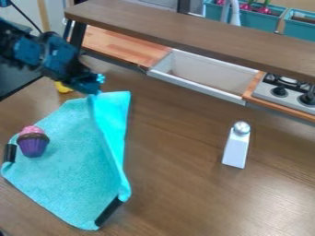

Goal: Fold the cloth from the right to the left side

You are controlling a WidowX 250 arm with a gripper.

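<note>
OK, cloth (pixel 67 170) below, top edge @ pincer (pixel 94 87)

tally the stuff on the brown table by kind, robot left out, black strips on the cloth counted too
turquoise cloth: 1
toy cupcake: 1
white block with silver top: 1
yellow thing, partly hidden: 1
black strips at the cloth's edges: 2
total: 6

not counted: dark bit cut off at the bottom left corner
</note>
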